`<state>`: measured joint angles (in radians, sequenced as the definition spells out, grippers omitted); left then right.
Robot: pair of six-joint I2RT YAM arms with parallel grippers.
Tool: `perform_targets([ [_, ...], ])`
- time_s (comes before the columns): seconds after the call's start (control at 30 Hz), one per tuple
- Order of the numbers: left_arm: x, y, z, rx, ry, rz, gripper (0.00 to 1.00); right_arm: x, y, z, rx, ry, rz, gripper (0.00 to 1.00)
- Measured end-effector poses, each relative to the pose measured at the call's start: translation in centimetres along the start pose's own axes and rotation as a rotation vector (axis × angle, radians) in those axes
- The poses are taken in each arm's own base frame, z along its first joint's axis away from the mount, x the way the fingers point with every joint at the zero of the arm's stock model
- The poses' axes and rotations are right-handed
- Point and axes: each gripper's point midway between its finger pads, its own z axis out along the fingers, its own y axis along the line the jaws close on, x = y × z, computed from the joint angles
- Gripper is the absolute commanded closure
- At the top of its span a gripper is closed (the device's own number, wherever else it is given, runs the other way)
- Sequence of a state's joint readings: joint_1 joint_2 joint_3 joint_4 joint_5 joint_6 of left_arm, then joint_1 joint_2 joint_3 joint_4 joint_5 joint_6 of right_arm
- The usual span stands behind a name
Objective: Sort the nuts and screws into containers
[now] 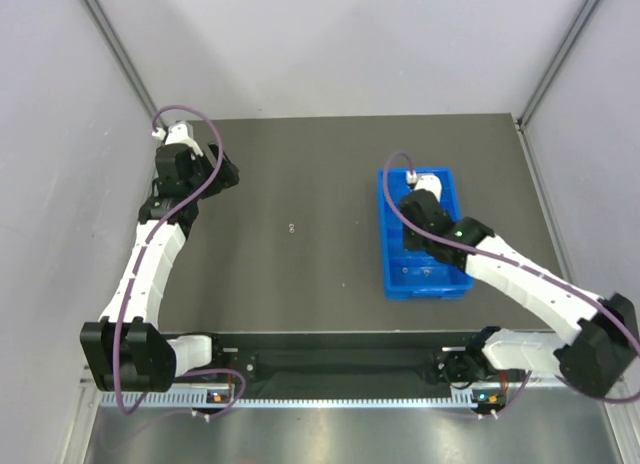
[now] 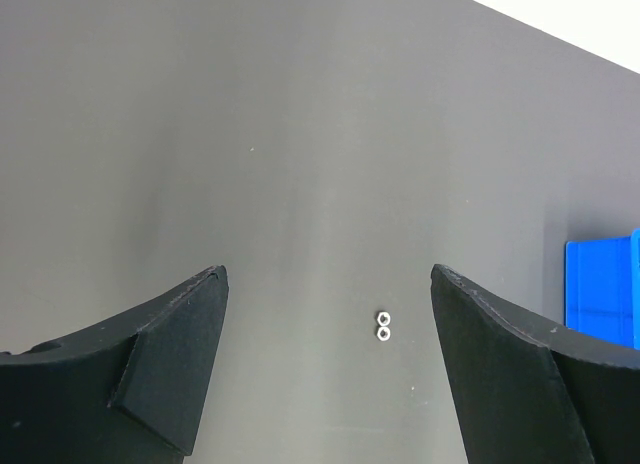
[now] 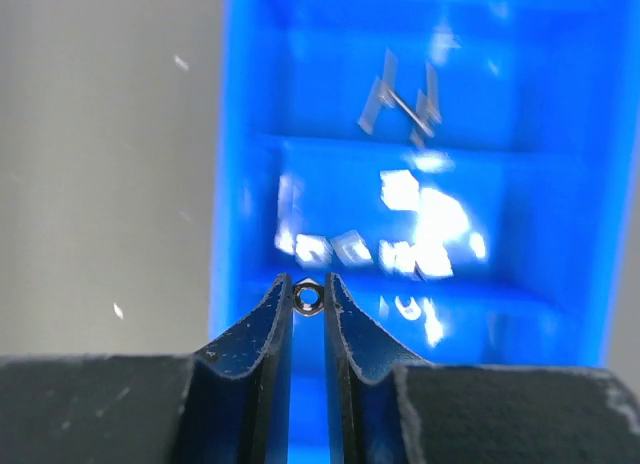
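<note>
The dark counter (image 1: 300,284) carries a blue divided tray (image 1: 388,246) on its right side. The left claw (image 2: 327,274) hangs at the far left, its fingers spread wide with nothing between them. The right claw (image 3: 308,280) sits over the tray, pinched on a single small nut (image 3: 308,298) at its tips. Two more nuts (image 2: 383,326) lie touching on the bare counter, well left of the tray. A thin screw (image 3: 405,106) rests in a farther compartment.

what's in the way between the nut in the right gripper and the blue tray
Nothing visible: the right gripper pinches the nut at its fingertips over the blue tray, which lies open beneath it.
</note>
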<state>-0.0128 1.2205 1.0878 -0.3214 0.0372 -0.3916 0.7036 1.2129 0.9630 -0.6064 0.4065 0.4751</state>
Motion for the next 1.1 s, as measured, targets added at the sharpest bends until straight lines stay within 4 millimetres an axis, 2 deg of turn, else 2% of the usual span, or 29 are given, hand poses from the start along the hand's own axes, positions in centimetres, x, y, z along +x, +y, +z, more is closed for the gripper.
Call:
perform_targets([
  [0.07,0.0,0.0,0.0,0.0,0.0,0.0,0.13,0.8,-1.3,-0.9,0.015,0.005,0.023,0.91],
  [0.17,0.0,0.0,0.0,0.0,-0.001,0.0,0.13,2.1,-2.3,-1.5,0.024,0.017,0.041,0.92],
  [0.4,-0.1,0.0,0.0,0.001,-0.003,0.0,0.13,7.0,-3.9,-0.7,0.075,0.132,0.042,0.91],
  [0.47,-0.1,0.0,0.0,0.001,-0.004,0.001,0.13,7.8,-4.2,-0.6,0.083,0.153,0.046,0.89],
  [0.53,-0.1,0.0,0.0,0.001,-0.004,0.0,0.13,8.3,-4.3,-0.6,0.084,0.162,0.051,0.83],
  [0.57,-0.1,0.0,0.0,0.001,-0.004,0.0,0.13,8.4,-4.3,-0.6,0.083,0.163,0.056,0.72],
  [0.67,-0.1,0.0,0.0,0.001,-0.004,0.001,0.13,8.3,-4.2,-0.7,0.079,0.161,0.062,0.52],
  [0.77,-0.1,0.0,0.0,0.001,-0.004,0.001,0.13,7.9,-3.9,-0.9,0.068,0.158,0.052,0.42],
  [0.83,-0.1,0.0,0.0,0.0,-0.004,0.001,0.13,6.8,-3.1,-1.2,0.05,0.142,0.037,0.37],
  [0.93,-0.1,0.0,0.0,0.0,-0.004,0.001,0.13,4.3,-0.5,-1.6,-0.002,0.101,0.001,0.36],
  [1.0,-0.1,0.0,0.0,-0.001,-0.005,0.001,0.13,2.6,2.0,-1.8,-0.045,0.076,-0.032,0.36],
  [1.1,-0.1,0.0,0.0,-0.002,-0.006,0.001,0.13,0.2,6.8,-1.6,-0.129,0.03,-0.078,0.36],
])
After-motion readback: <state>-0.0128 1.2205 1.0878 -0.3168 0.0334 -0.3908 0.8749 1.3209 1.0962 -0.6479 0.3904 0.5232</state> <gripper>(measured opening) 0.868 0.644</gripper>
